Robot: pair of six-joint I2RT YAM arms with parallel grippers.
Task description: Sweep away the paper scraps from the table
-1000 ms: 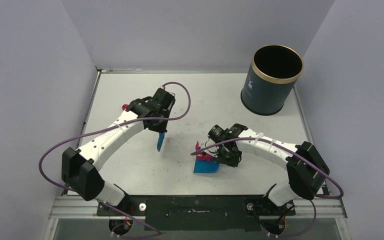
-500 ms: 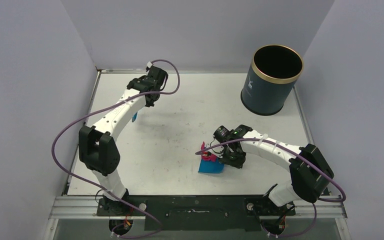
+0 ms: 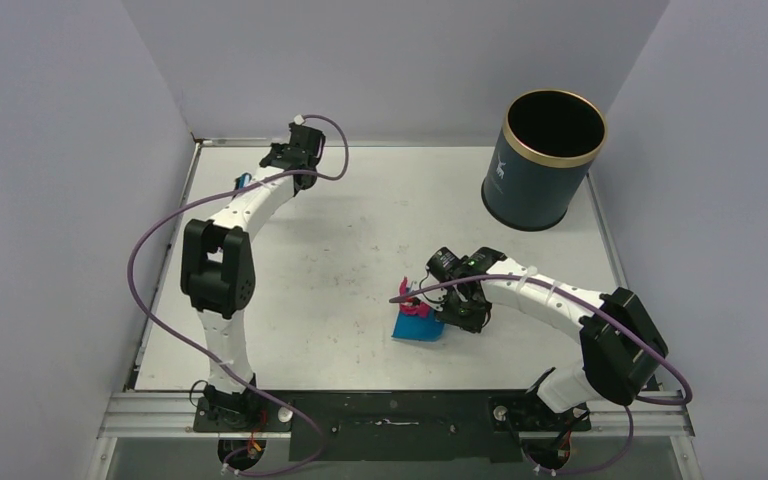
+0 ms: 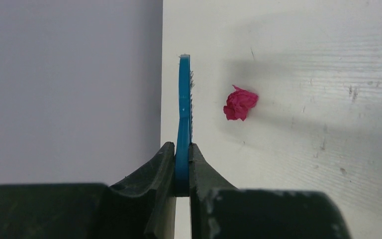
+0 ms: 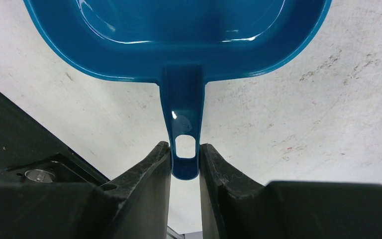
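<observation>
The step in hand is judged to be the fetching of a stray magenta-pink scrap [image 4: 240, 103], which lies out toward the far left corner of the bench [image 3: 380, 215], near the edge where the wall rises. It lies just beside the brush [image 4: 184, 107], apart from it by a narrow strip of bare surface. The brush is pinched by its handle between the left jaws and is seen edge-on. Its long axis runs straight out from the wrist, parallel with that bench edge, and its bristles are turned toward the scrap. The scrap itself is a crumpled lump, so no long axis or heading can be given for it. The dustpan [image 3: 418, 328] is held well apart, at mid-bench, with its handle [image 5: 184, 129] clamped between the right jaws. Its handle-to-mouth axis points away from that wrist, and gathered scraps [image 3: 418, 308] are seen at it. For the stroke to go well, the bristle tips should be set lightly on the surface on the wall side of the scrap. The brush should then be drawn broadside toward the dustpan in short, low passes, since so light a lump may roll aside or hop over the bristles. The pan's lip is best kept flat against the bench, so that nothing can slip beneath it.
</observation>
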